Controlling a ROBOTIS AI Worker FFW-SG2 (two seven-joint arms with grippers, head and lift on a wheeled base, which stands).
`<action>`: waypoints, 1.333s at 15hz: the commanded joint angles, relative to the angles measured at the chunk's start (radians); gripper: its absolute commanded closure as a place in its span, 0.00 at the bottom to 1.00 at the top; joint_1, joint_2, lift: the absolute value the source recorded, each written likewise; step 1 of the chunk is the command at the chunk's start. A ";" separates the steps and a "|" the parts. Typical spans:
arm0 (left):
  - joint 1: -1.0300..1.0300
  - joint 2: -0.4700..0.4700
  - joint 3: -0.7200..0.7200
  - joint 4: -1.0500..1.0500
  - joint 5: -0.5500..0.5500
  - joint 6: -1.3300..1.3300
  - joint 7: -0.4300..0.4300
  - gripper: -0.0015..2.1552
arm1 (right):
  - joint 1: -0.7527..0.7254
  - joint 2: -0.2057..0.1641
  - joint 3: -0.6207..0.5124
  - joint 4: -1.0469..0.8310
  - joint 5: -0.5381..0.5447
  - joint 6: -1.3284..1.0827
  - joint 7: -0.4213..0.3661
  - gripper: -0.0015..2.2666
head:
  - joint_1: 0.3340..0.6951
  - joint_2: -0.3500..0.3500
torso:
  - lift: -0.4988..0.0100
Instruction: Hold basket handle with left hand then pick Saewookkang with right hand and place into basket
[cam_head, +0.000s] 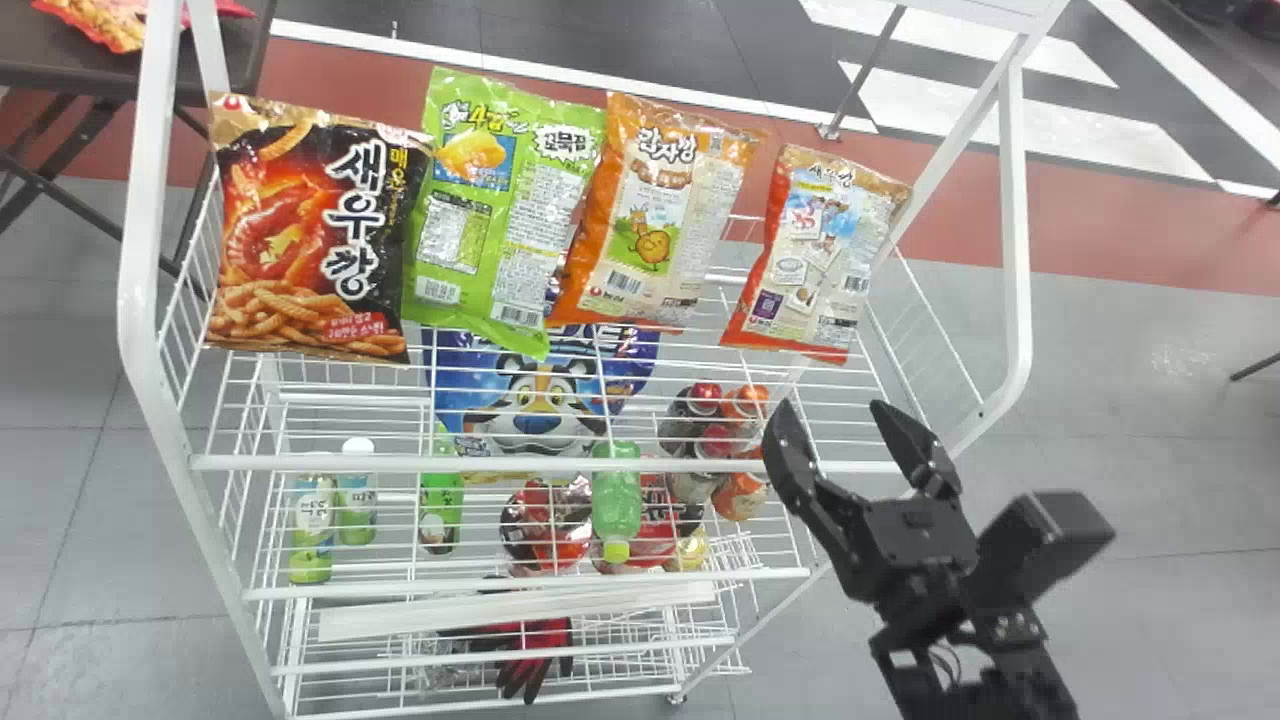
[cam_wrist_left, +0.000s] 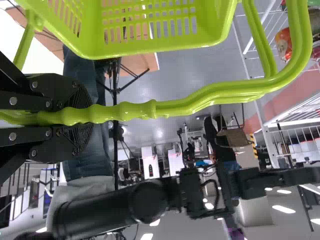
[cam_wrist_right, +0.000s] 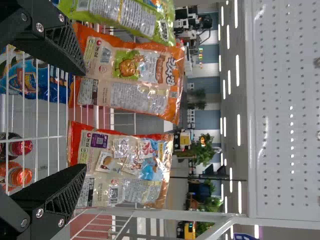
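Observation:
In the head view my right gripper (cam_head: 832, 405) is open with nothing between its fingers, at the rack's front right, on the near side of the orange-and-beige Saewookkang bag (cam_head: 818, 255). That bag stands at the right end of the top shelf. The right wrist view has the same Saewookkang bag (cam_wrist_right: 125, 167) beyond my open right gripper (cam_wrist_right: 85, 119), the bag partly behind one finger. A black-and-red Saewookkang bag (cam_head: 305, 235) stands at the shelf's left end. In the left wrist view my left gripper (cam_wrist_left: 77, 117) is shut on the handle (cam_wrist_left: 190, 107) of the green basket (cam_wrist_left: 150, 49).
Between the two bags stand a green bag (cam_head: 505, 205) and an orange bag (cam_head: 655, 215). The white wire rack (cam_head: 540, 463) has a front rail and side posts near the right gripper. Bottles, cans and packs fill lower shelves. A white perforated panel (cam_wrist_right: 285, 105) borders the right wrist view.

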 joint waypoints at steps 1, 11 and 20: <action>-0.015 0.006 -0.014 0.010 -0.014 0.000 0.001 0.85 | -0.093 0.012 -0.052 0.058 -0.039 0.079 0.016 0.08 | 1.00 0.00 | 0.94; -0.033 0.018 -0.038 0.055 -0.033 0.000 0.003 0.85 | -0.443 -0.003 -0.034 0.381 -0.001 0.082 0.060 0.08 | 1.00 0.00 | 0.94; -0.032 0.017 -0.041 0.047 -0.050 -0.003 0.010 0.85 | -0.679 -0.066 -0.004 0.608 0.063 0.159 0.059 0.08 | 1.00 0.00 | 0.94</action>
